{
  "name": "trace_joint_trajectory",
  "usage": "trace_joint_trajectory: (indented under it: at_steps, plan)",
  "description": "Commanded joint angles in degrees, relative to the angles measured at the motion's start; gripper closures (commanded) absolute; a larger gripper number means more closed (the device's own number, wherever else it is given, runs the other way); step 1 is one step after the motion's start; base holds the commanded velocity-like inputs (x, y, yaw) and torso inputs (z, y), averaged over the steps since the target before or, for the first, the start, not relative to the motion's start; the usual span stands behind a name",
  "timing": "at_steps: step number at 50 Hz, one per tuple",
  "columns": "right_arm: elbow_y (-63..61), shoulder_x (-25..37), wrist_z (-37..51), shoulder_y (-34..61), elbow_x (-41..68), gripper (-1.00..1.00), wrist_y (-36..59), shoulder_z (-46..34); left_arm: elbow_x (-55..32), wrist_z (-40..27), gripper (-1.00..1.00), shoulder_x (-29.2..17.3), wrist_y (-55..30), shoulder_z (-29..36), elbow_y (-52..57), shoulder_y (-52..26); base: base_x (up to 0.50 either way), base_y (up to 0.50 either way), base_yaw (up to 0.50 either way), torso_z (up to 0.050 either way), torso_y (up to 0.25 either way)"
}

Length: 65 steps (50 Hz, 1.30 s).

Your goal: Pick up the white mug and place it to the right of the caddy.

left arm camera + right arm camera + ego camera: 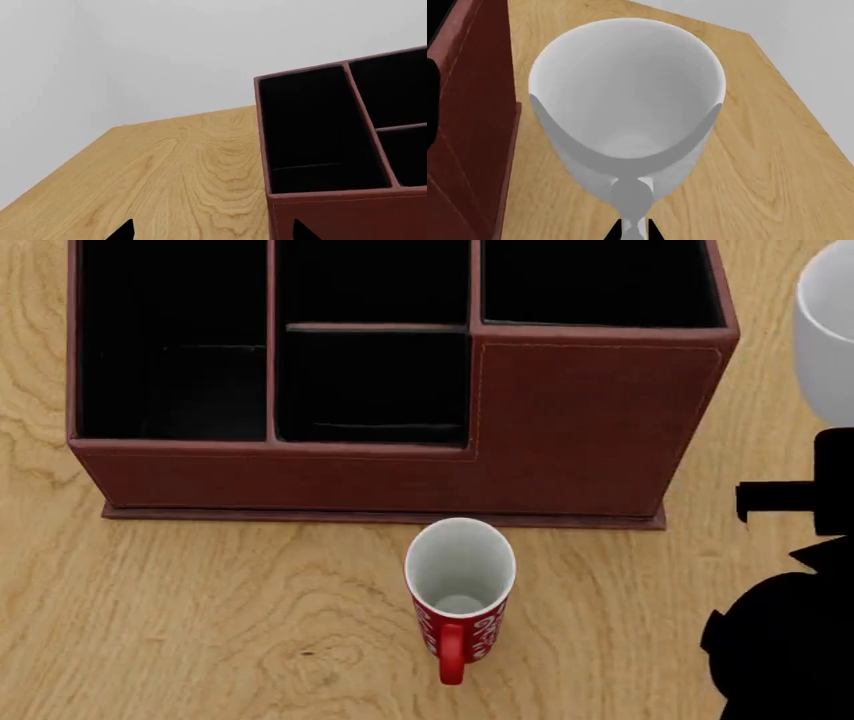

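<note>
Three views, each partial. Right wrist view: right end effector closed on the white mug handle, tips pinching it at frame edge; mug mouth open to camera, table beneath, caddy wall alongside. Head view alone shows the red mug upright just before the caddy front; white mug only a sliver at the caddy's right. Left wrist view: left end effector tips spread apart, holding nothing; caddy corner and empty compartments beyond.
</note>
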Motion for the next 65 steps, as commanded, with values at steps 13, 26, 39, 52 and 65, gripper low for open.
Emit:
trace_joint_trajectory:
  at_steps: [13, 26, 39, 52, 65]
  plan:
    - [31.4, 1.9, 21.1, 10.5, 14.1, 1.00, -15.5, 3.8, 2.7, -0.4, -1.00, 2.3, -3.7, 11.2, -11.4, -15.6, 0.00, 0.00, 0.00, 0.000, 0.001]
    - [43.1, 2.6, 27.7, 11.6, 18.3, 1.00, -21.5, 5.5, 3.6, -0.3, -1.00, 2.7, -3.2, 13.1, -13.5, -17.6, 0.00, 0.00, 0.00, 0.000, 0.001]
    - [49.1, 3.6, 31.3, 11.3, 20.5, 1.00, -24.5, 6.7, 3.5, -0.5, -1.00, 2.2, -3.2, 12.7, -12.8, -16.9, 0.00, 0.00, 0.00, 0.001, 0.001]
    - [53.7, 4.3, 34.2, 10.3, 22.5, 1.00, -27.0, 8.0, 3.7, -0.8, -1.00, 2.2, -3.5, 13.2, -12.9, -17.5, 0.00, 0.00, 0.00, 0.000, 0.001]
    - [55.6, 4.7, 34.8, 9.6, 23.7, 1.00, -27.7, 8.7, 3.6, -1.0, -1.00, 2.1, -3.5, 13.3, -12.6, -17.4, 0.00, 0.00, 0.00, 0.000, 0.000]
